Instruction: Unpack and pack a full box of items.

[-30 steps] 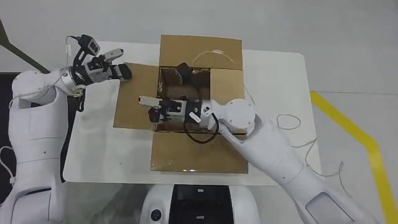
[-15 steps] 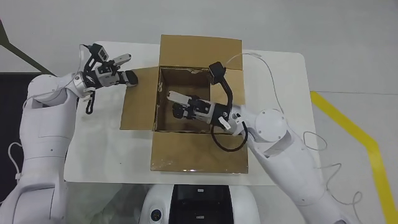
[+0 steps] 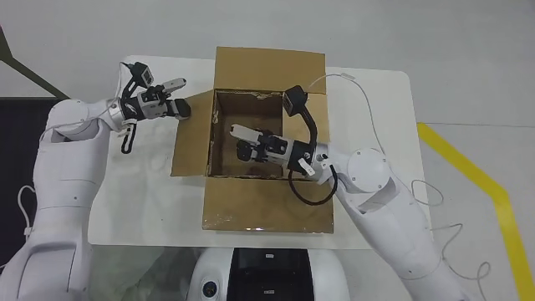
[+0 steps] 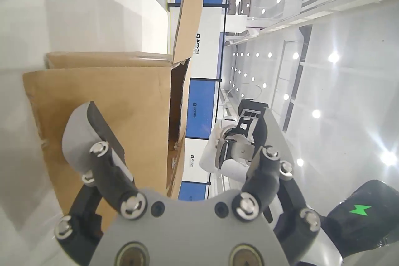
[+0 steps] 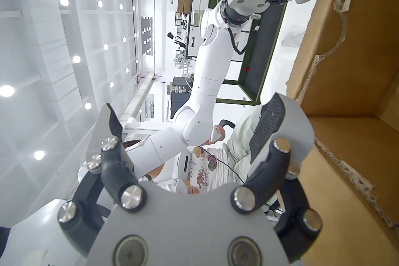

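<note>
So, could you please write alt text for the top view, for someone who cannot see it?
An open cardboard box sits on a white table; the right gripper, fingers open, is over its opening. The left gripper, also open, is at the box's side flap nearest it.

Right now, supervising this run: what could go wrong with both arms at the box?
The open left gripper sits at the folded-out left flap; pushing could shift the box or fold the flap onto the right gripper over the opening. The white cable looping beside the box could snag.
</note>
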Available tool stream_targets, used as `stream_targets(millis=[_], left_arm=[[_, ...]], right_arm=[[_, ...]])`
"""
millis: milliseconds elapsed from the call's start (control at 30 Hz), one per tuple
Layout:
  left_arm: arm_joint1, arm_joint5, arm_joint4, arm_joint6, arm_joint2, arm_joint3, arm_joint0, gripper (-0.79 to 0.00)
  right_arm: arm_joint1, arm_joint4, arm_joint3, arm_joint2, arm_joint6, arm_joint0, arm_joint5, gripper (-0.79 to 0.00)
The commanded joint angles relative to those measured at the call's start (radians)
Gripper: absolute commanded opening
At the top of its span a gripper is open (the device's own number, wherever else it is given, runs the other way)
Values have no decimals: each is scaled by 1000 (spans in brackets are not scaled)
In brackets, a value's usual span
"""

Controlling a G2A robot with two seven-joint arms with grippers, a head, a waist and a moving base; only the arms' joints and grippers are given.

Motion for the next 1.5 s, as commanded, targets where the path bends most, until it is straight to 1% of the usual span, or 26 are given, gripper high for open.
stream_targets(millis=[0, 167, 333, 500, 667, 867, 1000, 1233, 1367, 1467], left_arm=[[0, -1, -2, 3, 8, 1, -2, 0], [5, -17, 12, 18, 7, -28, -6, 0], [21, -15, -6, 22, -52, -125, 29, 0], [34, 32, -45, 17, -110, -239, 81, 0], [37, 70, -75, 43, -109, -310, 101, 0], [35, 102, -91, 77, -73, -380, 94, 0], [33, 120, -76, 94, -30, -413, 76, 0], [26, 163, -32, 127, 76, -458, 21, 0], [17, 200, -19, 151, 150, -457, -19, 0], [9, 206, -16, 170, 200, -449, -46, 0]], right_arm=[[1, 1, -3, 4, 0, -3, 0, 0], [4, -4, -18, 6, 5, -4, 3, 0], [5, 0, -14, 1, 10, 0, 3, 0], [8, 5, -13, 5, 15, -6, -4, 0], [18, 3, -37, 33, 27, -39, -11, 0], [37, -14, -104, 94, 44, -116, -21, 0], [52, -29, -151, 144, 64, -176, -15, 0], [73, -35, -213, 201, 114, -260, -19, 0], [83, -45, -226, 216, 143, -289, -17, 0], [90, -60, -231, 225, 159, -308, -11, 0]])
